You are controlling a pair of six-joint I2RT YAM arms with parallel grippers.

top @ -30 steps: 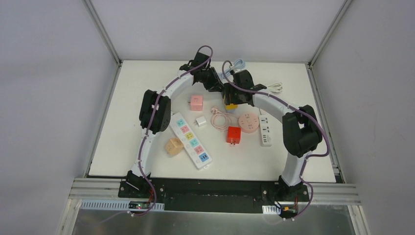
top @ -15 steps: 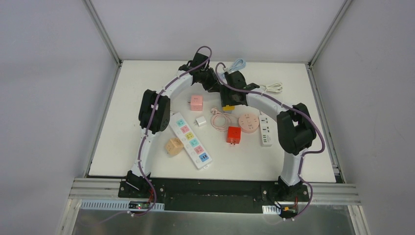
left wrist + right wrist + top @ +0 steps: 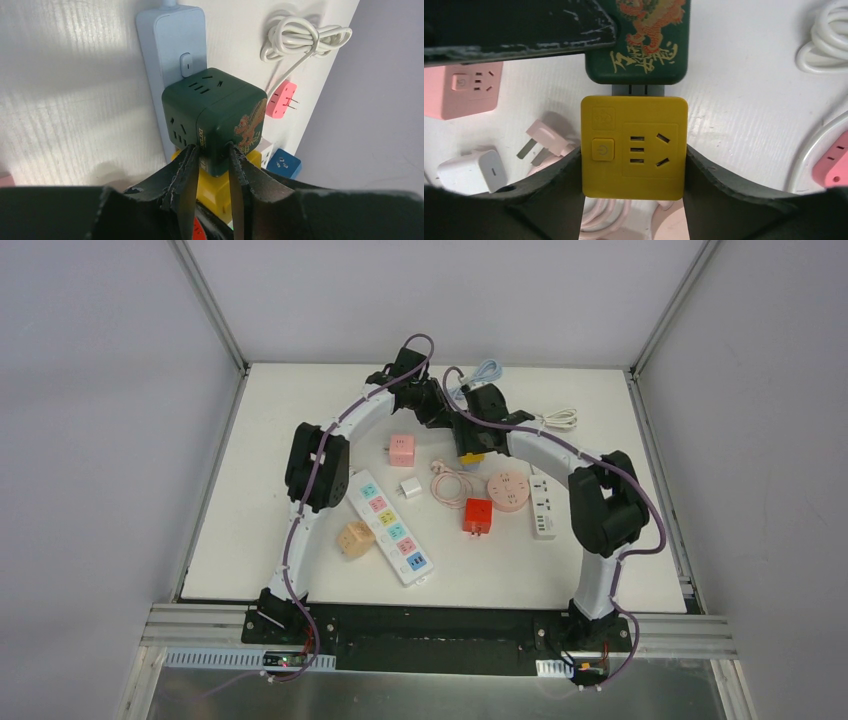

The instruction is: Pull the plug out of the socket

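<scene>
Yellow cube (image 3: 634, 145) sits clamped in the right gripper (image 3: 634, 167), whose elbow has swung left. The left gripper (image 3: 210, 161) presses against the green cube (image 3: 212, 107); I judge nothing separated yet.

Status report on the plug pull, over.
Right gripper clamped on yellow cube. Left gripper at green cube, grip unclear. Yellow cube seated on power strip, green cube adjacent.

Dark green cube adapter (image 3: 212, 117): gold dragon print on one side, socket holes on the others, seated upright on pale blue power strip (image 3: 167, 45), just beside strip's switch. Yellow cube adapter (image 3: 634, 147): power button and socket holes face up, on same strip, next to dark green cube adapter, narrow gap between. Strip lies flat, cable leaving far end.
</scene>
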